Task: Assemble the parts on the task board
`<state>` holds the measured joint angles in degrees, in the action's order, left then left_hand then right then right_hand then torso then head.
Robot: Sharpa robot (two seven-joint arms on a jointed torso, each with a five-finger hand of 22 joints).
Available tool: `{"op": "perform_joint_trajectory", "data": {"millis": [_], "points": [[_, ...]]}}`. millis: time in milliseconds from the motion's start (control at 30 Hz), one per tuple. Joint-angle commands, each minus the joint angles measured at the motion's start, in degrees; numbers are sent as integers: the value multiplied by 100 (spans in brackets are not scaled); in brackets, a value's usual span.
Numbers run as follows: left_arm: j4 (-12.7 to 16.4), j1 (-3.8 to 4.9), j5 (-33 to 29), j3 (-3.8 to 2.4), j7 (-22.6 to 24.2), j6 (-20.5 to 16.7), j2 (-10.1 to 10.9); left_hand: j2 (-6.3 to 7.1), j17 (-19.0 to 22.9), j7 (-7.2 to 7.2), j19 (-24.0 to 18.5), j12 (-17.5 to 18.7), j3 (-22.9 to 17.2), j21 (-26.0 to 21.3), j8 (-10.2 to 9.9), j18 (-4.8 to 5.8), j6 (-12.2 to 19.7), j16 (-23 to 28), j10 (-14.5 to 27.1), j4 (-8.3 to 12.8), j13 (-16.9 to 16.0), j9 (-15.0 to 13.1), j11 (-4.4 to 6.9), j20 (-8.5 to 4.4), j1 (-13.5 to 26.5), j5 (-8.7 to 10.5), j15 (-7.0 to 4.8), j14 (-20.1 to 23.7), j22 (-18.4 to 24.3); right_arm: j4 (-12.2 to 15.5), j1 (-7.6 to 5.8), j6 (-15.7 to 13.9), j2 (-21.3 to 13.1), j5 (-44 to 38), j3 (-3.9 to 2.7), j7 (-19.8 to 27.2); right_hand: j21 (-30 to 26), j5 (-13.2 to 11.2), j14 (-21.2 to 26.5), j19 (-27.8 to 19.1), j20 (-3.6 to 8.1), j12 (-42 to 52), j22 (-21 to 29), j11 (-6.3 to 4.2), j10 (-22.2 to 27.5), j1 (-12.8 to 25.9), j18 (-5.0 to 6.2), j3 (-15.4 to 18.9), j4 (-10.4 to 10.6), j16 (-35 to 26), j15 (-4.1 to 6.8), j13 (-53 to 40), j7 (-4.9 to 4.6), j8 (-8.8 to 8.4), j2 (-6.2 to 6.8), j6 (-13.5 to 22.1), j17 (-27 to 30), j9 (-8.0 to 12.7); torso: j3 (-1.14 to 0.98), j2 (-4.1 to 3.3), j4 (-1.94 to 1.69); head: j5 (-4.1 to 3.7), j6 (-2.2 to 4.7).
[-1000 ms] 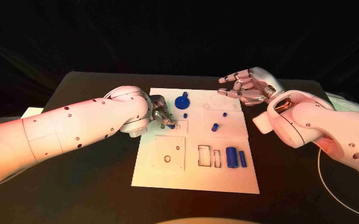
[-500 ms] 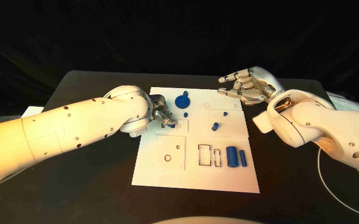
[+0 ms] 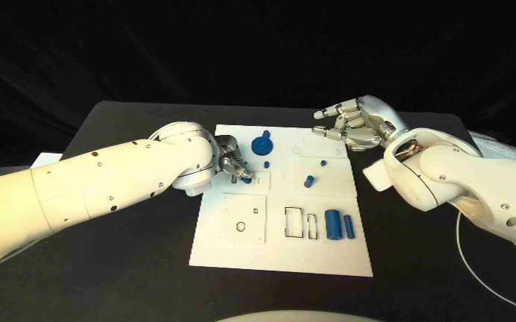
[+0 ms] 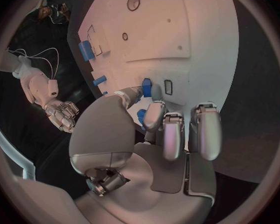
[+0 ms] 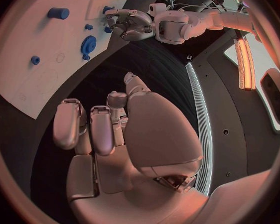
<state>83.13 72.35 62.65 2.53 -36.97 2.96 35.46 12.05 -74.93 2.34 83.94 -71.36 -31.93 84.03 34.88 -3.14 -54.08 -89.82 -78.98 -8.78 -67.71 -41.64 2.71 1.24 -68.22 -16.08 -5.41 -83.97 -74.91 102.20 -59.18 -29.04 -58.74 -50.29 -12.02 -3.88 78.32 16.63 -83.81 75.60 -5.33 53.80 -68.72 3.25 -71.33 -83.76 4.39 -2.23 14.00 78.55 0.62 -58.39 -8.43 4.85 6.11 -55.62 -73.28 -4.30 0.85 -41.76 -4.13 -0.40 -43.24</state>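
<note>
The white task board lies in the middle of the table. My left hand hovers over the board's left edge and pinches a small blue part between thumb and a finger, close above a small rectangular slot. The same part shows at the fingertips in the head view. My right hand hangs above the board's far right corner, fingers apart, holding nothing. On the board are a blue gear, a small peg, another peg and two blue cylinders.
Empty outlined recesses sit left of the cylinders, and a round hole is in the near left panel. Black table surrounds the board. The right wrist view shows the gear and my left hand.
</note>
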Motion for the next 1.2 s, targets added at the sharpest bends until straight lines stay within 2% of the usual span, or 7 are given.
{"op": "perform_joint_trajectory", "data": {"millis": [33,433,600,867,1200], "points": [[4,-23,-10,16,-22,135,-35,-23,-1507,-149,111,-19,-126,29,-25,91,-196,-18,-37,190,-15,8,17,-52,67,29,-40,-603,-588,6,6,102,2,-8,0,51,-38,38,-257,-25,-1,-10,5,0,11,58,53,-12,32,-18,37,5,6,17,8,-22,5,9,-3,-4,6,-2,-6],[-8,-23,0,12,-16,181,-72,-21,-1507,-180,147,-98,312,59,-66,105,-317,-18,-99,123,-122,8,42,-71,212,28,-60,-603,-649,-7,7,105,7,-4,0,58,-60,42,-248,-50,-1,-36,42,0,28,63,62,-10,36,-47,36,29,6,15,7,-20,45,10,-5,-2,4,-14,-33],[-7,-23,29,9,-15,244,-75,-7,-1507,-189,159,-122,516,69,-91,109,-367,-18,-119,71,-157,12,50,-78,277,20,-65,-603,-670,-10,10,92,-1,-2,0,71,-73,57,-243,-62,0,-48,61,-2,41,55,66,-13,31,-62,37,43,7,14,6,-19,60,11,0,2,-2,-19,-51],[-32,-23,44,5,-19,291,-81,-96,-1507,-200,184,-152,744,92,-122,119,-431,-18,-154,-61,-202,11,61,-86,373,14,-74,-603,-714,-7,13,87,-10,-1,0,74,-73,57,-243,-62,0,-48,61,-2,41,55,66,-13,31,-62,37,43,7,14,6,-19,60,11,1,3,-2,-10,-70],[-101,-22,45,0,-20,211,-104,-170,-1507,-202,195,-168,961,99,-146,123,-467,-18,-176,-221,-233,-1,63,-90,490,15,-78,-603,-732,-9,13,83,-7,-1,0,74,-82,68,-241,-70,0,-56,74,-3,50,48,69,-16,26,-69,38,53,8,12,6,-18,66,12,3,2,-3,-22,-57]]}}
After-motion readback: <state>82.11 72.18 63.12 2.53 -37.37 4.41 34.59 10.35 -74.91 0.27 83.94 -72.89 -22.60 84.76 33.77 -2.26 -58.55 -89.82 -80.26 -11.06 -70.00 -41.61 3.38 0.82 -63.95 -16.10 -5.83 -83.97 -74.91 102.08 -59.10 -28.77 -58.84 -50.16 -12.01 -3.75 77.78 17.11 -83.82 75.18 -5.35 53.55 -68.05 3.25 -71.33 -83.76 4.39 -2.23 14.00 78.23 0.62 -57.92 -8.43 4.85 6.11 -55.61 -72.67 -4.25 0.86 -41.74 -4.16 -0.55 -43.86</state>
